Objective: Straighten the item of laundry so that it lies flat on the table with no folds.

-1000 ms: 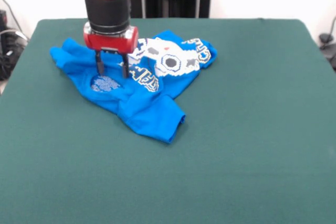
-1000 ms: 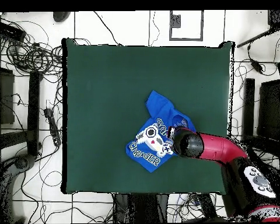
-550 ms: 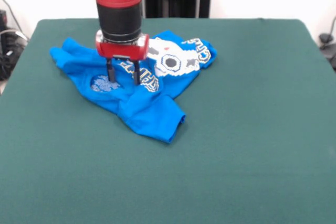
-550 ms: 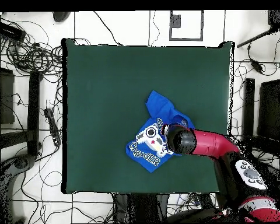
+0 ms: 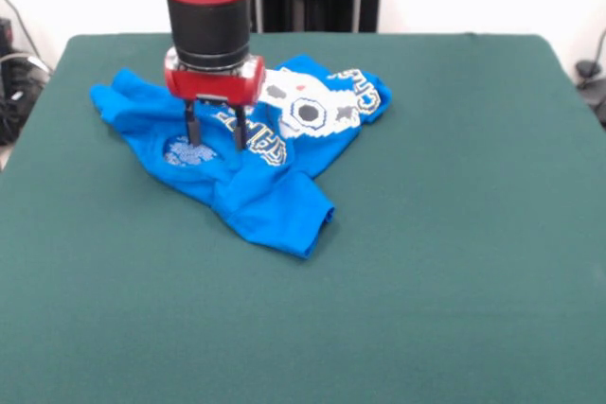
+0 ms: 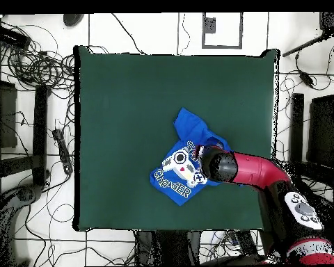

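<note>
A: Nearest the camera lies the bare stretch of the large table covered in dark green felt-like cloth (image 5: pixel 407 309). Beyond it sits the small bright blue short-sleeved T-shirt with white game-controller print and block letters (image 5: pixel 275 201), crumpled, one lobe folded toward the front of the table and the printed part bunched toward its far edge.

B: And the arm?

A: The red and black gripper (image 5: pixel 214 128) hangs over the shirt's middle, just on the near side of the print. Its two dark fingers (image 5: pixel 191 126) stand fully open with nothing between them, tips at or just above the cloth; contact cannot be told.

B: Which step is this?

A: It looks like the approach to a pinch; no flattening is done yet. Next the fingers would need to close on a fold and draw it outward from the shirt's middle.

B: What does the top-down camera add?

A: It shows the shirt toward the table's robot-side edge, off centre, with floor cables around the table. The arm hides the fingers there; only the front view shows them.
</note>
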You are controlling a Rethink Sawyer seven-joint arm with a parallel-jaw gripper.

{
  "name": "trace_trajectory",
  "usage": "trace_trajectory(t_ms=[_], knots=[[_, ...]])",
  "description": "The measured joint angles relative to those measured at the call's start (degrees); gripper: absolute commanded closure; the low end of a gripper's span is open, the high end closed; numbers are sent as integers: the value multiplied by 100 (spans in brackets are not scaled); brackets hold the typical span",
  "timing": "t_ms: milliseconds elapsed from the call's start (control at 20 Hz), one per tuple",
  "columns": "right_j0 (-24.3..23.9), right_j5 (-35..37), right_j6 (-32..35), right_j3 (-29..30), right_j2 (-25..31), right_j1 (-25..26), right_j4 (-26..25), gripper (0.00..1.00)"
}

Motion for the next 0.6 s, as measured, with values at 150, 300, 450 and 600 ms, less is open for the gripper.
trace_trajectory(t_ms=[150, 300, 450, 600], knots=[[-53, 94, 0, -7, -1, -93, 3, 0], [-143, 277, 0, -26, 1, -232, 2, 0], [-272, 506, 0, -68, -2, -383, 1, 0], [-365, 610, 0, -130, -2, -467, -4, 0]])
